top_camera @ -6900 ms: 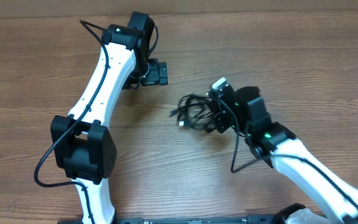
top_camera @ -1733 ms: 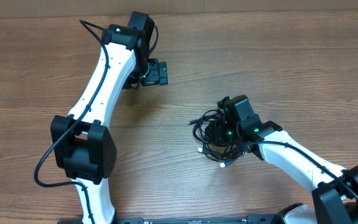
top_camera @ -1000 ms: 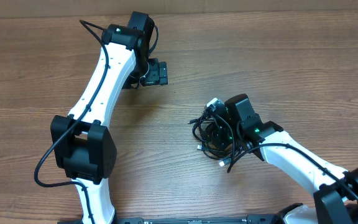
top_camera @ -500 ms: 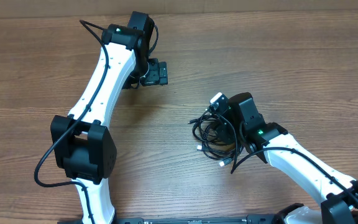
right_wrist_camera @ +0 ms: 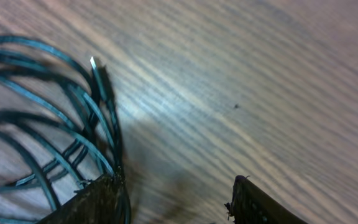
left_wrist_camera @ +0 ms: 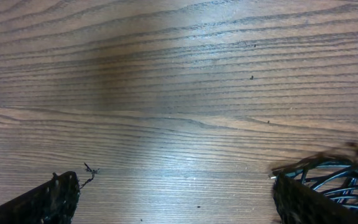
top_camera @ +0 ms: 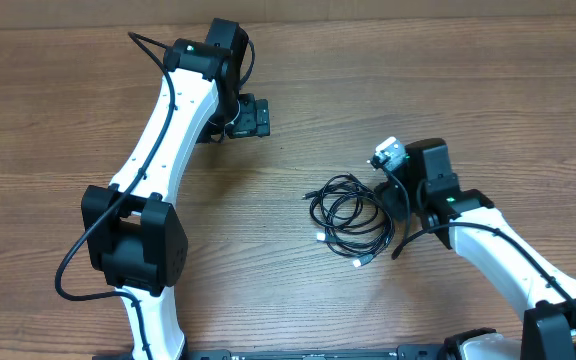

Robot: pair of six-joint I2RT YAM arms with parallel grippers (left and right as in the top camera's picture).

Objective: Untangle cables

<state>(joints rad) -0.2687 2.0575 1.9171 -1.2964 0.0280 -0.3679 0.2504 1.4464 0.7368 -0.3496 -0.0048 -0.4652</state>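
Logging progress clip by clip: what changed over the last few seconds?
The right gripper lowered the cables onto the table, then let go and drew back to the right; its jaws stand open and empty. The left gripper stayed open and unmoved.

One tangle of cables [top_camera: 348, 215], two arms [top_camera: 168, 120] [top_camera: 498, 245]

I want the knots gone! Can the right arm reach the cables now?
Probably yes. The right gripper is open at the very edge of the black cables, and nothing stands in its way.
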